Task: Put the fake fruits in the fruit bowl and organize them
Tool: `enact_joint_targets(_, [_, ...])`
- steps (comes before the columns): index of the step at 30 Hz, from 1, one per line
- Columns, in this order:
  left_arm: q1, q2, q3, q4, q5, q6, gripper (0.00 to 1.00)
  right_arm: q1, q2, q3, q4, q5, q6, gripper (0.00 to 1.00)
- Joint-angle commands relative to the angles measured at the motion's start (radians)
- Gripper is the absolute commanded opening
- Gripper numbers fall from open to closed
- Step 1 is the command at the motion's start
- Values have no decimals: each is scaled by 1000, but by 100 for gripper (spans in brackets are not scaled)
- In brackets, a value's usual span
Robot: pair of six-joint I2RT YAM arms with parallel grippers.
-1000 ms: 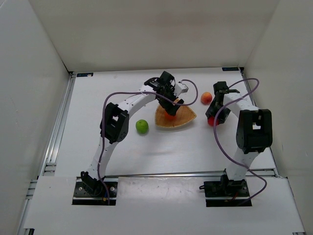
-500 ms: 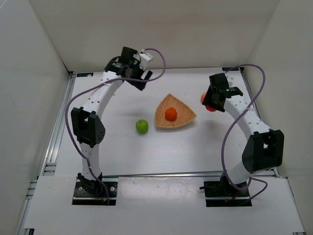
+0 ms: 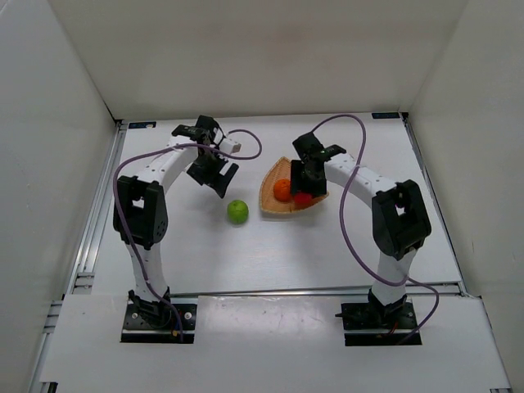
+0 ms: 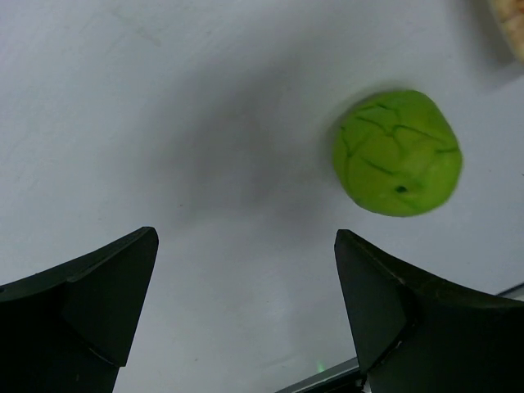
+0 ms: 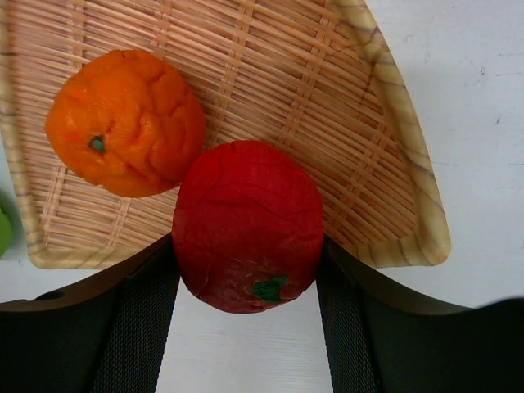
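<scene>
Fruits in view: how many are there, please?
3: orange in the basket, red apple in the right pincer over its edge, green apple on the table. More may hide under the right arm.

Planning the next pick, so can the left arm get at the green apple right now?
Probably yes. The left gripper is open and empty, and the green apple lies in the open just off to one side, with nothing between them.

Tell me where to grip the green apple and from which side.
Across its widest middle, from above with the open left gripper. The green apple is round and sits alone on the table, apart from the basket, so both its sides look free.
</scene>
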Motion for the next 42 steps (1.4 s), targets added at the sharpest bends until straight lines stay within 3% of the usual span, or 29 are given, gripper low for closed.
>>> enact_joint_targets(1, [-43,-103,-6,-62,133,49,100,-9,-13,84,-19,-24,15,45])
enact_joint_targets(5, [-108,-43,-27,-100,142,60,100,-9,-25,108,-28,-24,6,77])
enact_joint_targets(12, [-154,5,-12,-91,192,69,100,-29,-96,118,-48,8,-3,95])
enact_joint_targets(24, [-163,204,97,-114,196,59,100,-104,-215,48,-58,50,17,97])
enact_joint_targets(28, [-163,209,106,-114,205,48,70,-138,-251,-4,-58,41,26,97])
enact_joint_targets(29, [-163,200,115,-123,205,36,57,-138,-251,-4,-58,41,26,97])
enact_joint_targets(31, [-163,169,138,-149,215,23,48,-138,-251,-33,-58,41,26,97])
enact_joint_targets(38, [-172,85,220,-125,208,3,46,-138,-260,-97,-38,41,58,97])
enact_joint_targets(42, [-221,179,324,-114,221,3,47,-147,-269,-117,-28,60,83,97])
